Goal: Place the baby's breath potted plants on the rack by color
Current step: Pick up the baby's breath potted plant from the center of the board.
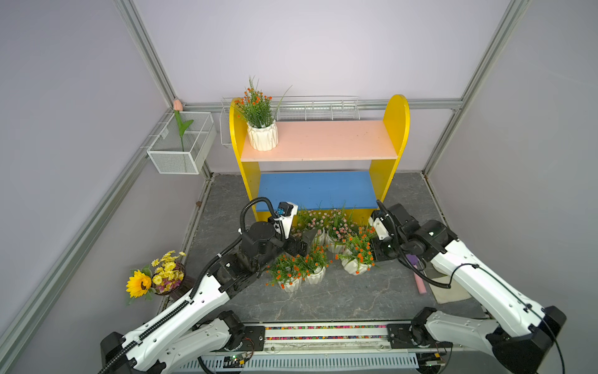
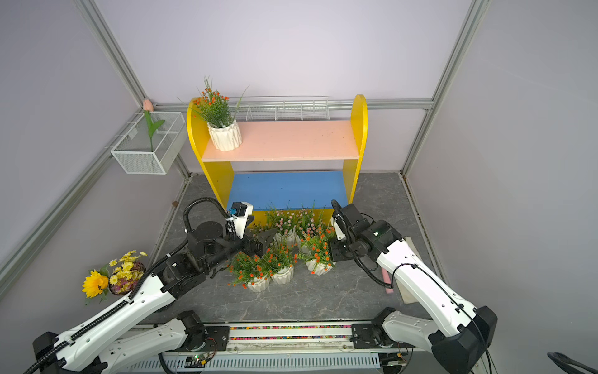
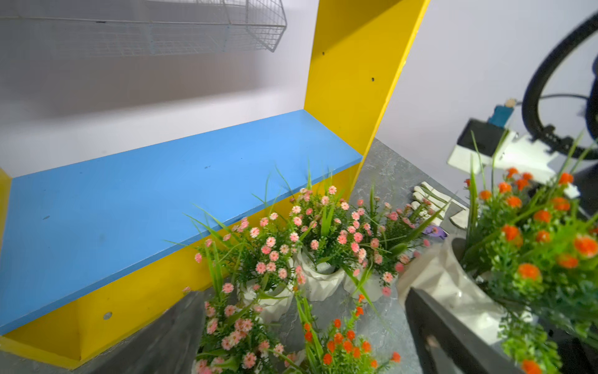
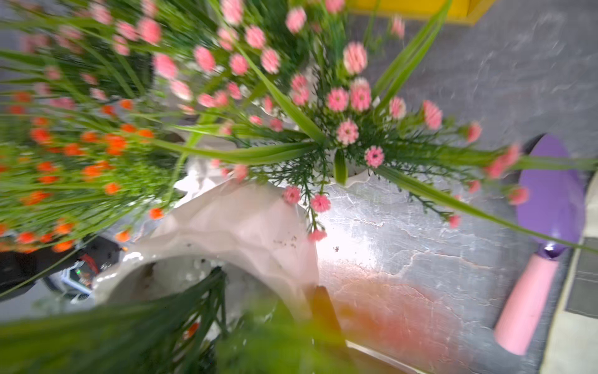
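The rack (image 1: 396, 129) (image 2: 356, 136) carries one orange baby's breath potted plant (image 1: 261, 134) at the left end of its pink upper board (image 1: 323, 139). Its blue lower board (image 1: 317, 191) (image 3: 161, 200) is bare. On the floor in front, pink-bloomed pots (image 1: 338, 226) (image 3: 320, 246) stand behind two orange ones (image 1: 302, 272) (image 2: 268, 272). My right gripper (image 1: 372, 255) (image 4: 301, 311) is shut on the rim of a further orange pot (image 1: 356, 264) (image 4: 233, 223) (image 3: 446, 278), which looks tilted. My left gripper (image 1: 305, 243) (image 3: 301, 301) hangs open over the cluster's left part, holding nothing.
A wire basket with a tulip (image 1: 181, 145) hangs on the left wall, and a long wire basket (image 1: 317, 108) behind the rack. The sunflower bouquet (image 1: 155, 275) stands front left. By the right arm lie a pink-handled purple trowel (image 4: 534, 291), gloves (image 3: 430, 200) and a mat (image 1: 453, 291).
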Controlling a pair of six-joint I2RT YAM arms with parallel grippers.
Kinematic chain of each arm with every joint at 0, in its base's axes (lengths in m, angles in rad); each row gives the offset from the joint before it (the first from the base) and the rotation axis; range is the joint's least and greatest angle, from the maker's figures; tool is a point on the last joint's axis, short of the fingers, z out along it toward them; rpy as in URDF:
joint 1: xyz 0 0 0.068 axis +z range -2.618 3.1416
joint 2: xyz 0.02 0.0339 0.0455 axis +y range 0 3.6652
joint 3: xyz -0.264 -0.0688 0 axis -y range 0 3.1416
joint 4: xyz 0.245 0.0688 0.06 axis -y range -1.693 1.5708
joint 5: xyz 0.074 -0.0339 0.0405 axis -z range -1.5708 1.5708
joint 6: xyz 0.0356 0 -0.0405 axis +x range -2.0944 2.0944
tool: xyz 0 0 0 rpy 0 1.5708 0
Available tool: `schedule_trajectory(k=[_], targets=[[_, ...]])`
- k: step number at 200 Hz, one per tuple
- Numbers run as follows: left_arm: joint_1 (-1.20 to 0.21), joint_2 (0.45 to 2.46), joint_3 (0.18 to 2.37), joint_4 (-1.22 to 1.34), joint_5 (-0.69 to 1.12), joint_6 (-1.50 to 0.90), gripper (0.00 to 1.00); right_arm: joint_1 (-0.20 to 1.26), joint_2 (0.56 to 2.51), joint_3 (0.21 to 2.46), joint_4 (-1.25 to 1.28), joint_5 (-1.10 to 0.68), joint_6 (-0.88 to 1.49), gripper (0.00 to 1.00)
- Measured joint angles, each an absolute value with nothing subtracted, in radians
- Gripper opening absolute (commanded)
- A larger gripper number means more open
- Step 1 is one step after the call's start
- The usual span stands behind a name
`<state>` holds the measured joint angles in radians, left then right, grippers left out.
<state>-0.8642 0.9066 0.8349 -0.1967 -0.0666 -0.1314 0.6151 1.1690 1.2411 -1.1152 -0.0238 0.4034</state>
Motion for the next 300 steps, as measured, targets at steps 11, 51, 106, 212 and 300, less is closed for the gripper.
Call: schedule_trajectory(k=[11, 51, 106, 212, 300], targets=[[-0.900, 0.907, 0.830, -0.186, -0.074, -0.113, 1.00, 0.598, 1.183, 1.294, -1.148, -0.037, 0.375, 0.11], [-1.021, 0.925, 0.803, -0.121, -0.106, -0.053, 1.00, 0.548, 1.245, 1.406, -1.222, -0.072, 0.303, 0.11], [-1.116, 0.974, 0.743, -0.007, -0.129, -0.012, 1.00, 0.538, 1.278, 1.459, -1.258, -0.107, 0.267, 0.11], [-1.216, 1.163, 0.758, 0.155, -0.134, 0.003, 1.00, 0.538, 1.278, 1.468, -1.234, -0.164, 0.270, 0.10], [-1.224, 1.262, 0.851, 0.189, -0.134, 0.002, 1.00, 0.563, 1.278, 1.449, -1.197, -0.187, 0.287, 0.10]])
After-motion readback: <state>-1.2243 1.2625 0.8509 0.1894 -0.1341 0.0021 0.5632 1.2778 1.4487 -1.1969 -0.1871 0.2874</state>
